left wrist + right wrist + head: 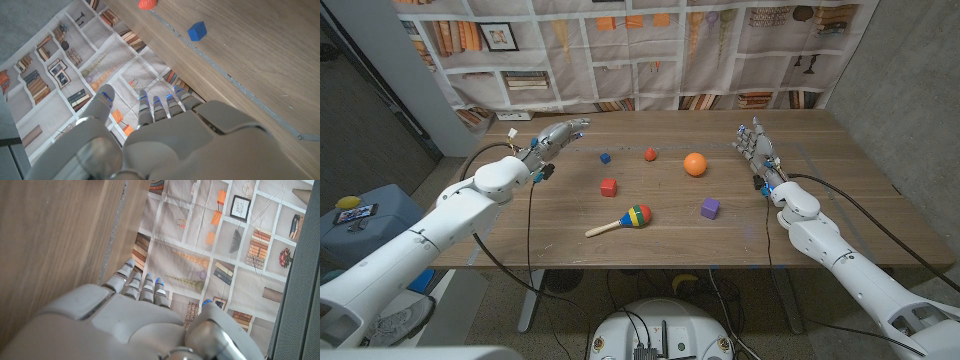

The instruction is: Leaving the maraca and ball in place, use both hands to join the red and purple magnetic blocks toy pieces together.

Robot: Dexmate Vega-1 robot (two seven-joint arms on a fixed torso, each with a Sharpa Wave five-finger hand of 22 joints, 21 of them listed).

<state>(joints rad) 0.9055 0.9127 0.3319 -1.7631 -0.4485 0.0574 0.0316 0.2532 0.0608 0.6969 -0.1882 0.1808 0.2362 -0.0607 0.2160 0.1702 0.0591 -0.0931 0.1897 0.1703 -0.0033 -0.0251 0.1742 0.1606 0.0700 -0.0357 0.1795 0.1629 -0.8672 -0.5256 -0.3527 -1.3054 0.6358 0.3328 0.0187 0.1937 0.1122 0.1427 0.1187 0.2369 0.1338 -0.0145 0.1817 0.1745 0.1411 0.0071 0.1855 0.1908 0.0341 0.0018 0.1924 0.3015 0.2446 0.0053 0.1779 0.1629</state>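
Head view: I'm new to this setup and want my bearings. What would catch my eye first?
Probably the orange ball near the table's middle, and the striped maraca lying closer to the front edge. A red block and a purple block sit apart on either side of the maraca, while the left hand and right hand hold nothing.

Red block [608,186] apart from purple block [710,208]

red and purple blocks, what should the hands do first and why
Probably reach each open hand to its nearer block: the left hand to the red block, the right hand to the purple block. Both blocks lie untouched and apart on the table.
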